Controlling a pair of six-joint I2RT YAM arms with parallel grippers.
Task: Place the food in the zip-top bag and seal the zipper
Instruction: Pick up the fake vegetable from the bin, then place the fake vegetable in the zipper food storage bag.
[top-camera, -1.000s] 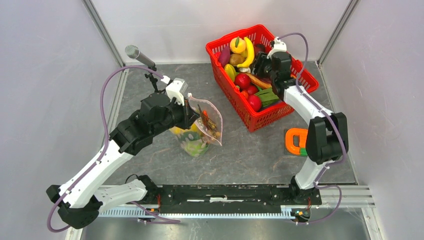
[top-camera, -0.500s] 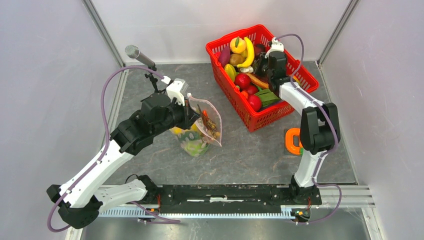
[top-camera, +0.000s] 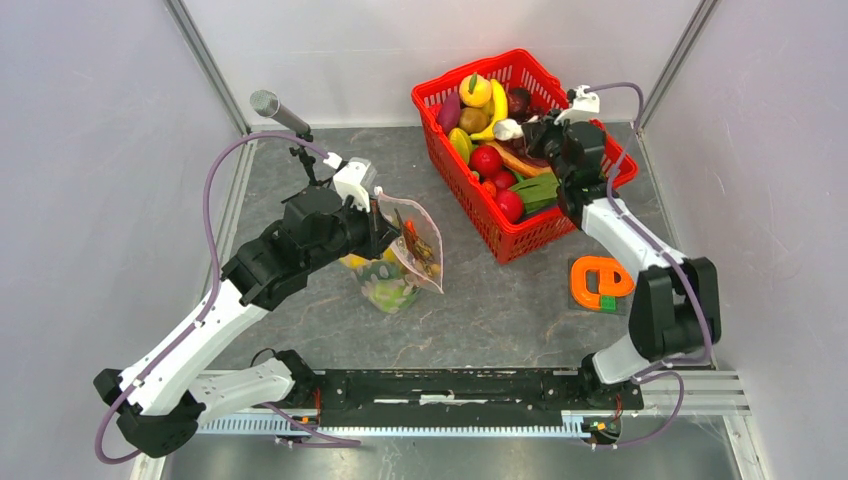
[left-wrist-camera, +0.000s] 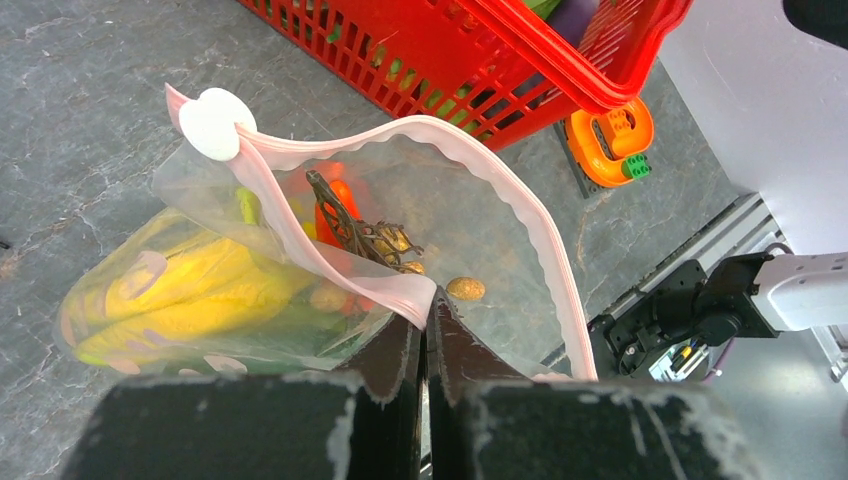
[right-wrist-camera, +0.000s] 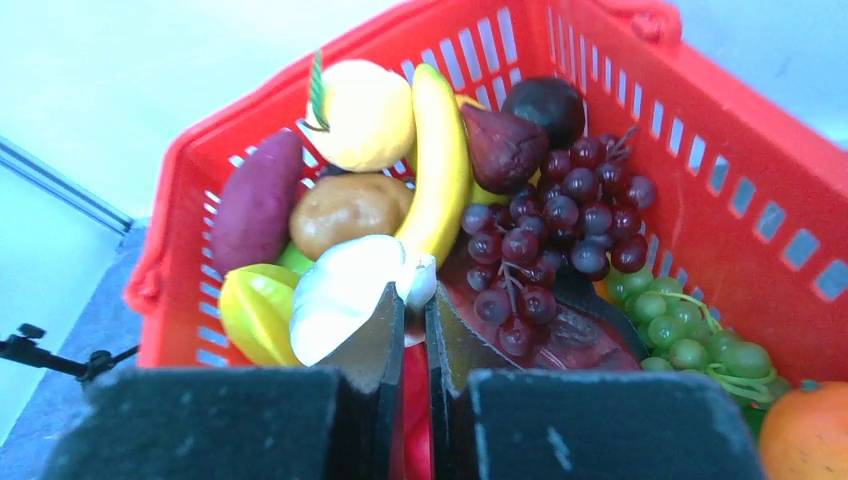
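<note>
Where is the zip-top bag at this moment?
In the top view the zip-top bag sits left of centre, its rim pinched by the left gripper, left of the red basket.

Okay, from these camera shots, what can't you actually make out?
- Left wrist view: the bag's bottom, cut off behind the left gripper at the lower edge.
- Right wrist view: what the white food in the right gripper is; a finger covers part of it.
- Top and right wrist views: the basket's lower layer, buried under the fruit.
- Right wrist view: the bag, out of frame.
</note>
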